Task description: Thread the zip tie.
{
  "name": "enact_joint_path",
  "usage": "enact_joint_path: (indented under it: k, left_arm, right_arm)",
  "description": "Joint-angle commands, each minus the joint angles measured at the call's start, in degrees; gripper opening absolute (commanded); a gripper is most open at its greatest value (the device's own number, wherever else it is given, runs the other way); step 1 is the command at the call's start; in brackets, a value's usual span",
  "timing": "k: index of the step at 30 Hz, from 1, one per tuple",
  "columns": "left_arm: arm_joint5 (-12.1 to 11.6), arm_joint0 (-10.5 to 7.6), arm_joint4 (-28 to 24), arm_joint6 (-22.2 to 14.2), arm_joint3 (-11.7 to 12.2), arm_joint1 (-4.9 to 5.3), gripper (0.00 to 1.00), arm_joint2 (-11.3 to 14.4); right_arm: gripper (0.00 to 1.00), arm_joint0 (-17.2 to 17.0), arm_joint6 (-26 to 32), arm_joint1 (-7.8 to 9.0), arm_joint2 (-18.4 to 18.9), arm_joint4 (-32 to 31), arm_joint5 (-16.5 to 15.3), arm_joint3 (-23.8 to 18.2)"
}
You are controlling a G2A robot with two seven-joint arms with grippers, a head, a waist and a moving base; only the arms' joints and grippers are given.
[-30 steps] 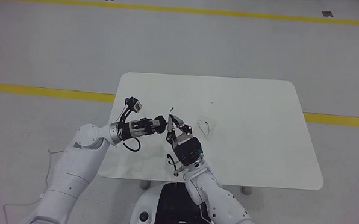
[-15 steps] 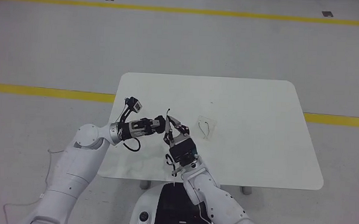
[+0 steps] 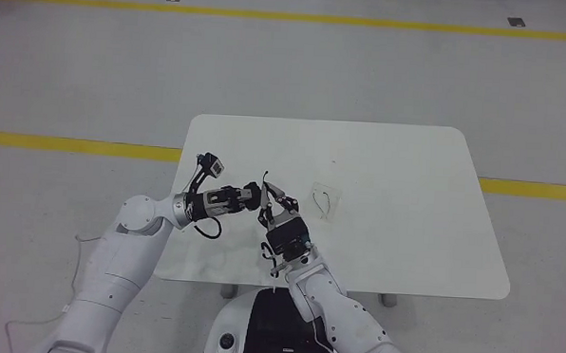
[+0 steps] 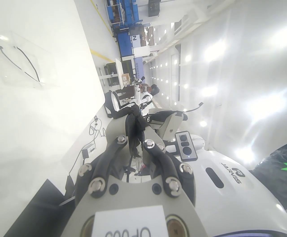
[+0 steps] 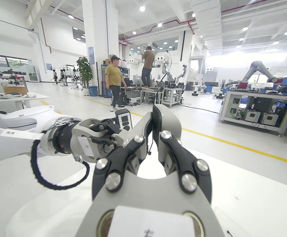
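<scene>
A thin black zip tie [image 3: 266, 180] is held in the air above the table's near left part, between my two grippers. My left gripper [image 3: 256, 196] comes in from the left, shut on the strap [image 4: 132, 154], which runs between its black pads [image 4: 134, 116]. My right gripper [image 3: 274, 197] comes up from the near side and touches it. It is shut on the same zip tie [image 5: 157, 98], whose free end sticks up past the fingertips [image 5: 154, 112]. A short piece with a small head [image 5: 148, 153] hangs below between the fingers.
A clear plastic bag [image 3: 328, 199] with spare black zip ties lies flat on the white table [image 3: 407, 163], just right of the grippers; the left wrist view has it too [image 4: 22, 62]. The left arm [image 5: 67, 139] sits close beside my right gripper.
My right gripper has shifted slightly left, closer to the left gripper, and the zip tie's upper end moved left with it. The left arm has stayed put.
</scene>
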Motion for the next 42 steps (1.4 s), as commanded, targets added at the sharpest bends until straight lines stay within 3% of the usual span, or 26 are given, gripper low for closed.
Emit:
enact_joint_path:
  k: [1,42]
  left_arm:
    - [0.0,0.0,0.0,0.0,0.0,0.0,0.0,0.0]
    - [0.0,0.0,0.0,0.0,0.0,0.0,0.0,0.0]
  right_arm:
    - [0.0,0.0,0.0,-0.01,0.0,0.0,0.1,0.1]
    - [0.0,0.3,0.2,-0.29,0.3,0.1,-0.2,0.8]
